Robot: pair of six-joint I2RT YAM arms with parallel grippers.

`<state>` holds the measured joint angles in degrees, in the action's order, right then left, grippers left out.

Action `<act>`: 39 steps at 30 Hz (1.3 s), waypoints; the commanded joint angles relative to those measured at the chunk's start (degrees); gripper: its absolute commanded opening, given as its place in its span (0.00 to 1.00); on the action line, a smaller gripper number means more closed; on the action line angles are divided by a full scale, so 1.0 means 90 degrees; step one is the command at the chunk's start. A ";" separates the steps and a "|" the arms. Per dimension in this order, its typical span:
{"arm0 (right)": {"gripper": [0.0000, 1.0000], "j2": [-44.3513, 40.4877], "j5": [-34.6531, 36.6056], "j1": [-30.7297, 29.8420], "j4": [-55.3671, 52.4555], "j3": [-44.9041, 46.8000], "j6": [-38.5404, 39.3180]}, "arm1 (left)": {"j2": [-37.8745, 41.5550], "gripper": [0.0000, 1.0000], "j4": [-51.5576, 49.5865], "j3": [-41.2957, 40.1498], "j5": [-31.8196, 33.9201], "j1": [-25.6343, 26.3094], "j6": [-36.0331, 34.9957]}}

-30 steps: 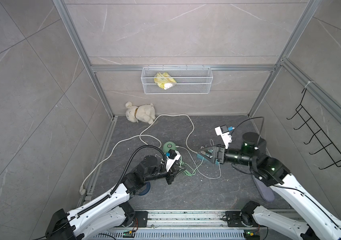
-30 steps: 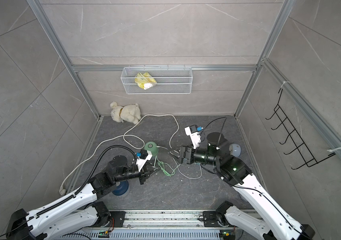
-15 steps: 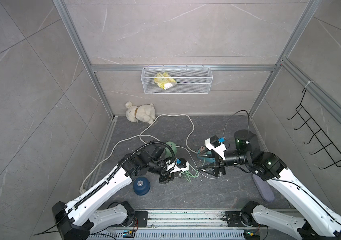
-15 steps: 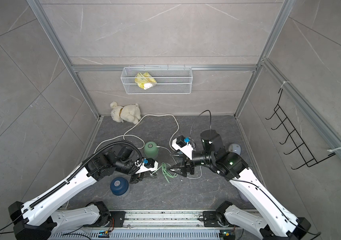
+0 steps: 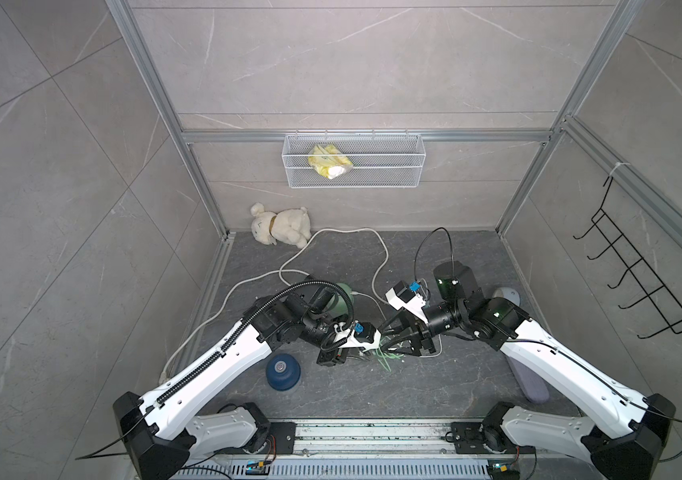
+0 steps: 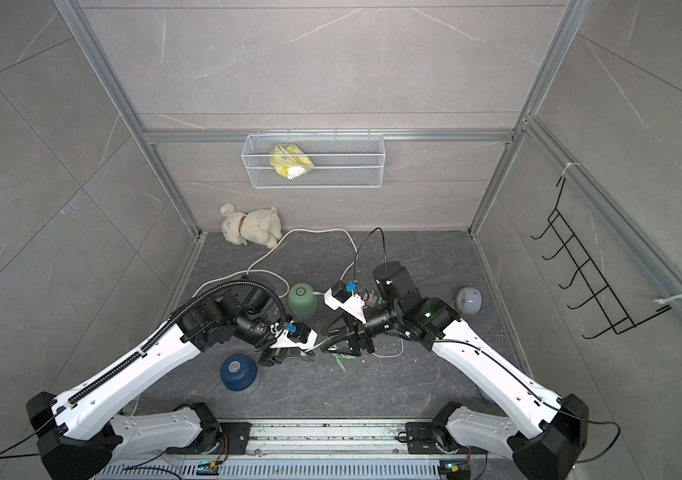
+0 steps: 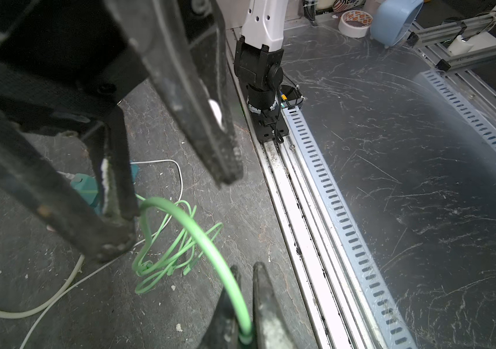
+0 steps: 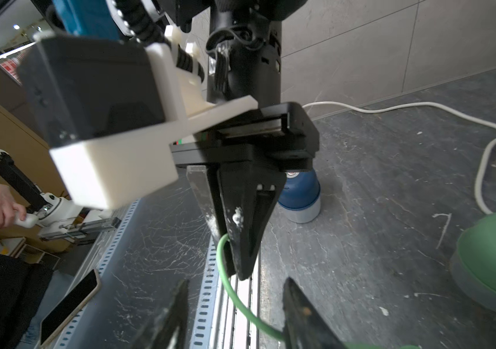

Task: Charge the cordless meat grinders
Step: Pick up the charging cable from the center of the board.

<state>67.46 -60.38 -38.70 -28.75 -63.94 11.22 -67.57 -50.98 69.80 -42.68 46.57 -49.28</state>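
The mint green grinder (image 6: 302, 300) stands mid-floor behind my left arm and shows in the right wrist view (image 8: 494, 260). The navy grinder (image 5: 282, 371) stands near the front, beside my left forearm. My left gripper (image 7: 247, 269) is shut on a thin green cable (image 7: 198, 238), whose loose coils lie on the floor (image 5: 385, 358). My right gripper (image 8: 237, 284) faces the left gripper tip to tip (image 5: 387, 341). It is open, its jaws partly narrowed on either side of the green cable without touching it.
A teal cube charger (image 7: 85, 187) and a white cord (image 5: 376, 257) lie under the right gripper. A grey-white globe (image 6: 469, 300) sits at the right wall and a plush toy (image 5: 281, 226) in the back corner. A wire basket (image 5: 352, 166) hangs on the back wall.
Both arms have swung inward, so the grippers now meet over the green cable. The left arm has uncovered the navy grinder. The right jaws have narrowed around the cable.
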 commanded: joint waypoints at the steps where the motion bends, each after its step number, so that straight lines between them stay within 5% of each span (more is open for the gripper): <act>1: 0.45 0.0162 -0.0130 -0.0068 0.0145 0.0093 -0.0056 | 0.0007 0.00 0.0154 0.0170 -0.0305 -0.0022 0.0016; 6: 0.26 0.0212 -0.0178 -0.0095 0.0314 0.0141 -0.0070 | 0.0064 0.00 0.0365 0.0106 -0.0322 -0.0028 0.0384; 10: 0.00 0.0169 -0.0312 -0.0095 0.0285 0.0151 0.0050 | 0.0135 0.00 0.0594 -0.0022 -0.0268 -0.0025 0.0863; 15: 0.00 -0.0205 -0.0184 -0.0066 0.0519 0.0401 -0.0014 | 0.0477 0.22 0.1199 -0.0619 -0.0793 -0.0433 0.1717; 17: 0.00 -0.0339 -0.0154 -0.0057 0.0655 0.0508 -0.0104 | 0.0798 0.36 0.2004 -0.1144 -0.1149 -0.0642 0.2344; 19: 0.00 -0.0425 -0.0122 -0.0053 0.0749 0.0577 -0.0182 | 0.1076 0.40 0.2720 -0.1592 -0.1325 -0.0690 0.2856; 24: 0.00 -0.0569 0.0021 -0.0030 0.0792 0.0658 -0.0203 | 0.1510 0.38 0.3569 -0.2149 -0.1570 -0.0711 0.3502; 39: 0.00 -0.1083 0.0696 0.0016 0.0695 0.0806 0.0043 | 0.1745 0.21 0.3734 -0.2396 -0.1920 -0.0806 0.3876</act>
<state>59.29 -56.10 -38.87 -22.83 -57.30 10.22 -51.75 -18.98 48.07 -56.66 39.68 -15.90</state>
